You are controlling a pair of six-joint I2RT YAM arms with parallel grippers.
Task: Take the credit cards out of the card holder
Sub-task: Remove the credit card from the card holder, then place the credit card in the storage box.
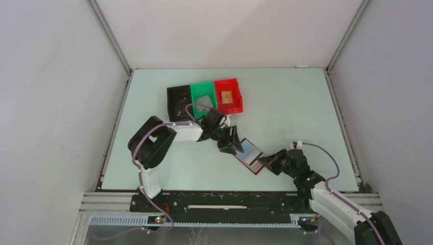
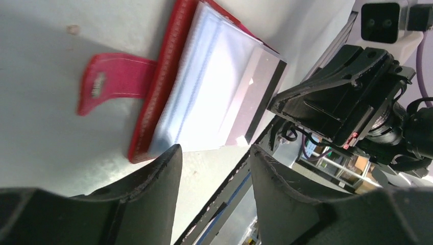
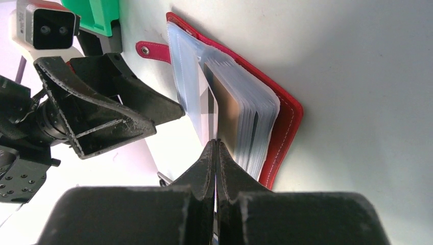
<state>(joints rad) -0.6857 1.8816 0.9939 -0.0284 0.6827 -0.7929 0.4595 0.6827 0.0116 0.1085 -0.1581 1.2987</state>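
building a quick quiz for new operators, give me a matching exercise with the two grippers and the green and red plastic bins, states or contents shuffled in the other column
Column one:
1 left gripper
2 right gripper
3 green plastic bin
4 bright red plastic bin

Column two:
A holds a flat tan card
B jaws open
C holds a flat grey card
D jaws shut

Pairs: 1-B, 2-D, 3-C, 4-A
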